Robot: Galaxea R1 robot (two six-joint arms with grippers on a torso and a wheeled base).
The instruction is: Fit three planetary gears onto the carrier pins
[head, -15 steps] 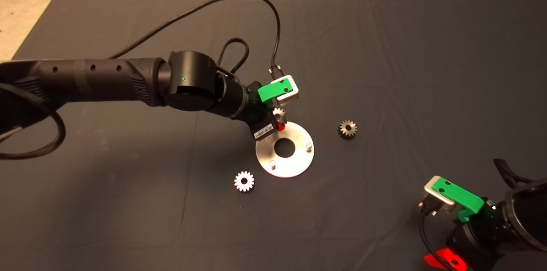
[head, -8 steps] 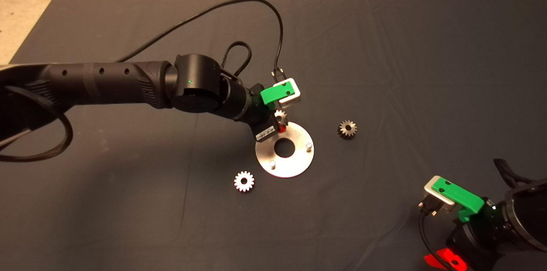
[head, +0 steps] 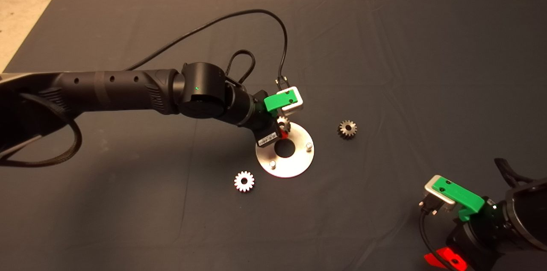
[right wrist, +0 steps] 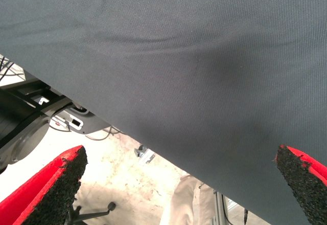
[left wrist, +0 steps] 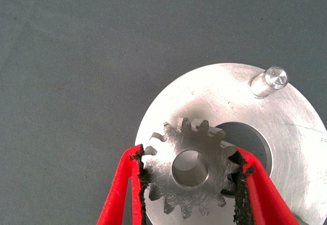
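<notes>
Left wrist view: the left gripper (left wrist: 191, 176) pinches a toothed steel gear (left wrist: 190, 167) by its rim, bore facing up, above the smooth silver plate (left wrist: 286, 148). No pin shows through the bore, so it likely needs a shift; one pin (left wrist: 269, 81) stands apart. Two gears (head: 244, 181) (head: 347, 128) lie on the mat (head: 384, 48). The right gripper (right wrist: 179, 184), spread empty, waits at the mat's near right edge

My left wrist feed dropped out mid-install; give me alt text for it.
The left gripper holds a planetary gear flat between its red fingers, over the silver carrier plate beside its central hole. One bare carrier pin stands near the rim; dark mat surrounds the plate.
</notes>
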